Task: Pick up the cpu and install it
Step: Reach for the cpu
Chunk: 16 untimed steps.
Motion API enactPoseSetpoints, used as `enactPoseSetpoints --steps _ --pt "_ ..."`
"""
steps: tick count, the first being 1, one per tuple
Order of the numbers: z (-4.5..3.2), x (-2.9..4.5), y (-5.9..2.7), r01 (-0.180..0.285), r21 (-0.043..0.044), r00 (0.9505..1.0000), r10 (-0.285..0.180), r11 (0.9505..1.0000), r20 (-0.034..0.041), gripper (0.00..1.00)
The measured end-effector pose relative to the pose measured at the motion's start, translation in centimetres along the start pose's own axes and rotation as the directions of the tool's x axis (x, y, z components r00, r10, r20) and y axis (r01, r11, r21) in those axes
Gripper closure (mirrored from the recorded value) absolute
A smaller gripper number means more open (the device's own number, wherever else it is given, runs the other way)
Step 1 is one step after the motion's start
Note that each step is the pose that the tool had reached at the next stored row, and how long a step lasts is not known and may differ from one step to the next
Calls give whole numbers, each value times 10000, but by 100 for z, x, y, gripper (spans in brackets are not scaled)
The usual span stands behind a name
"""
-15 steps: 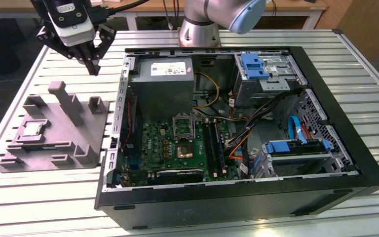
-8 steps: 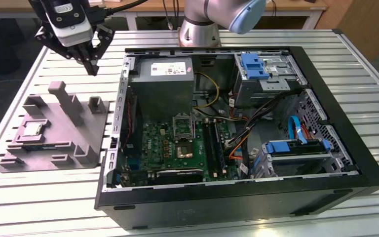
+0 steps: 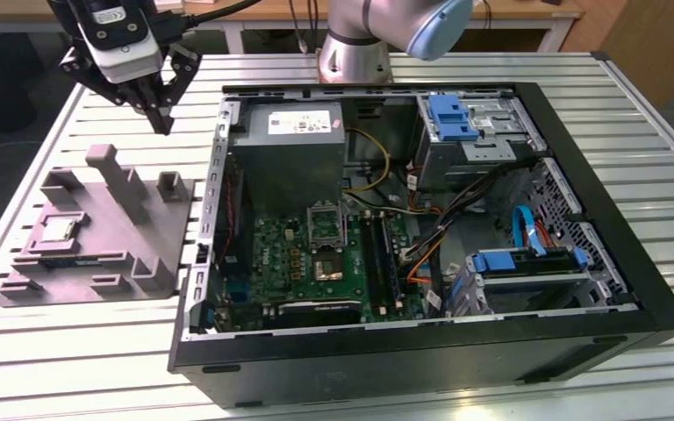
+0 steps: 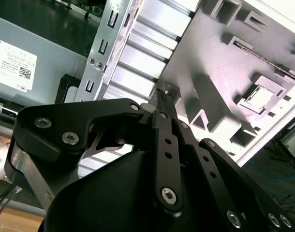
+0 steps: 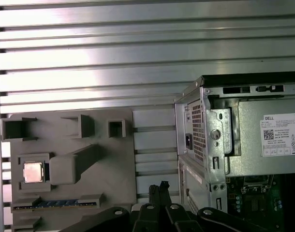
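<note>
I see the table (image 3: 80, 351) as ribbed bare aluminium with a soft sheen. The fixture (image 3: 103, 241) looks like matt grey plastic, and the cpu (image 3: 56, 230) has a smooth, bright metal top. The hand (image 3: 164, 123) is matt black with shiny screw heads (image 4: 169, 195). The case (image 3: 431, 351) is matt black outside and dull bare steel inside.

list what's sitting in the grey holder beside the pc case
The grey holder carries the cpu lying flat in a square pocket and a memory stick on edge in a slot. The cpu's underside and the stick's lower edge are hidden by the holder.
</note>
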<state>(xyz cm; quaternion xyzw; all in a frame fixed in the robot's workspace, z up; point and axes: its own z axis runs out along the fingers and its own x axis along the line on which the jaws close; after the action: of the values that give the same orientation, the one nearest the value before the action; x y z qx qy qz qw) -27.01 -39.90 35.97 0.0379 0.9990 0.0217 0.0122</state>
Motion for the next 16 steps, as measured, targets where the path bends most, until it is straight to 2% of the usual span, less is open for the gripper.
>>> enactPoseSetpoints --steps 16 --pt "3 58 -5 0 0 10000 0 10000 0 89"
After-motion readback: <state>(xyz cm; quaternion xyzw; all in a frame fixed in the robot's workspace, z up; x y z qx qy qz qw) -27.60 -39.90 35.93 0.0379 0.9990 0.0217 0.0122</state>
